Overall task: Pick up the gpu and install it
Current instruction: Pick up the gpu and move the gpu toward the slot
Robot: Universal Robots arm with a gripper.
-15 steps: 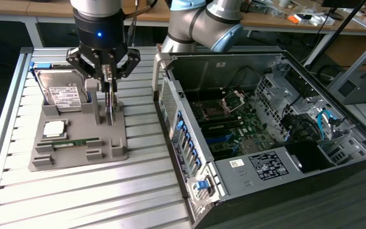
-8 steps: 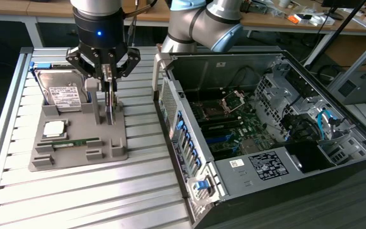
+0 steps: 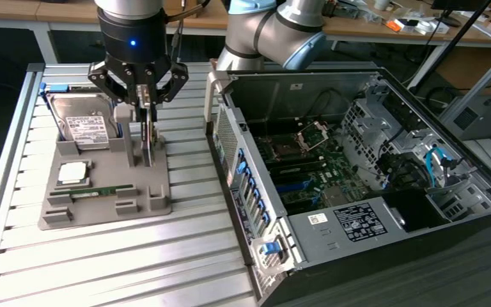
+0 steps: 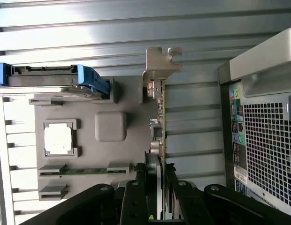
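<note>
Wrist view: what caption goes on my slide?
Graphics card standing on edge in the grey tray, beside the computer case.

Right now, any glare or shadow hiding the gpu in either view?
Exterior view: strong glare on the table slats, gpu unobscured, case interior in shade. Wrist view: glare on the slats beyond the tray, CPU washed white, gpu edge evenly lit.

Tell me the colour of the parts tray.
The tray is grey, clearest in the exterior view.
</note>
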